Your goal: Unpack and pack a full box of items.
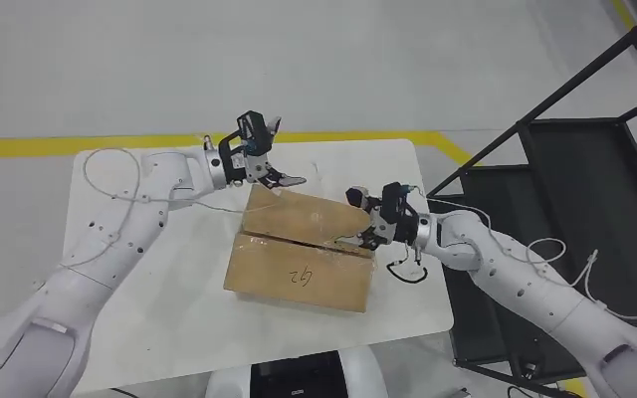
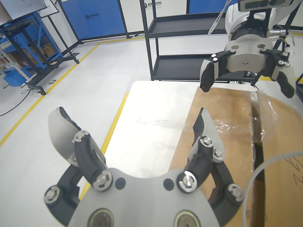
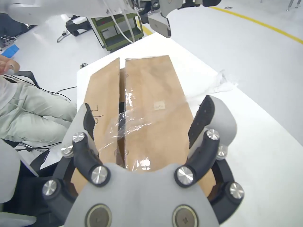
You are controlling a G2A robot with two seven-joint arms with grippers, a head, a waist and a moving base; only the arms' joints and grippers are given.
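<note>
Table (image 1: 199, 318): is taking up the middle of the top view and carrying the box.
Box (image 1: 299, 269): is lying just right of centre, flaps down, with a dark seam (image 1: 299, 242) gaping between them. The cardboard is looking stiff but dentable, its weight is unknowable, and the flap edges along the seam are probably offering the best hold.
Right gripper (image 3: 148, 106): is hovering at the box's right end, jaws spread, empty.
Left gripper (image 2: 131, 119): is hanging over the box's upper-left corner, jaws spread, empty.
Tape (image 3: 132, 121): clear and crinkled, is bridging the seam; likely slippery and clingy.
</note>
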